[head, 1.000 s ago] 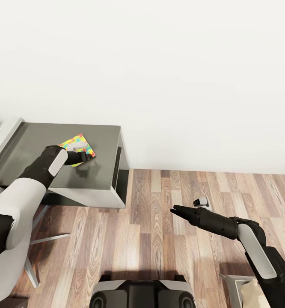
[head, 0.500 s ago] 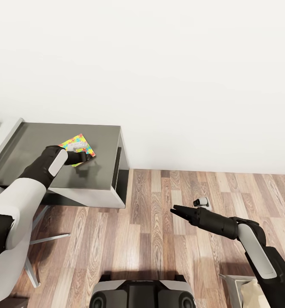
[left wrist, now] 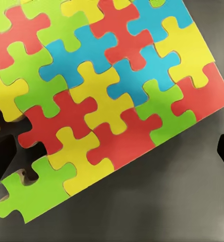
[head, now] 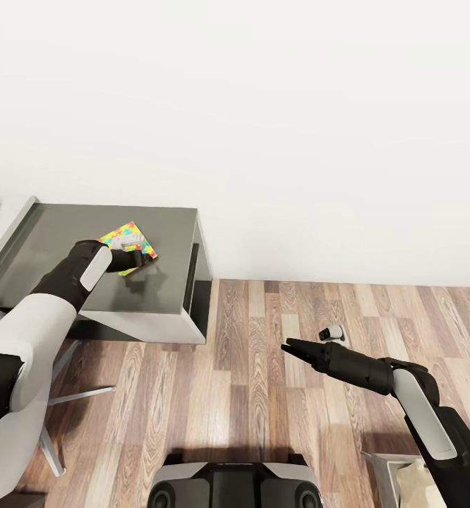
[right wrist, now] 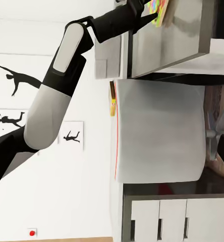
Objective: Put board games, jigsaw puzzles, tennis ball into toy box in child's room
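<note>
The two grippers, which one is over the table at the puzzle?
The left gripper, at the jigsaw puzzle on the table; the right gripper hangs over the floor.

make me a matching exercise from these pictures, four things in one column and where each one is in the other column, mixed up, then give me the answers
Things:
1. jigsaw puzzle
2. left gripper
3. right gripper
4. small black and white object

Places:
A. held out in the air above the wood-plank floor
B. on the right arm, beside the gripper
C. flat on the dark grey table
D. at the near edge of the puzzle, over the table

Pairs: 1-C, 2-D, 3-A, 4-B
</note>
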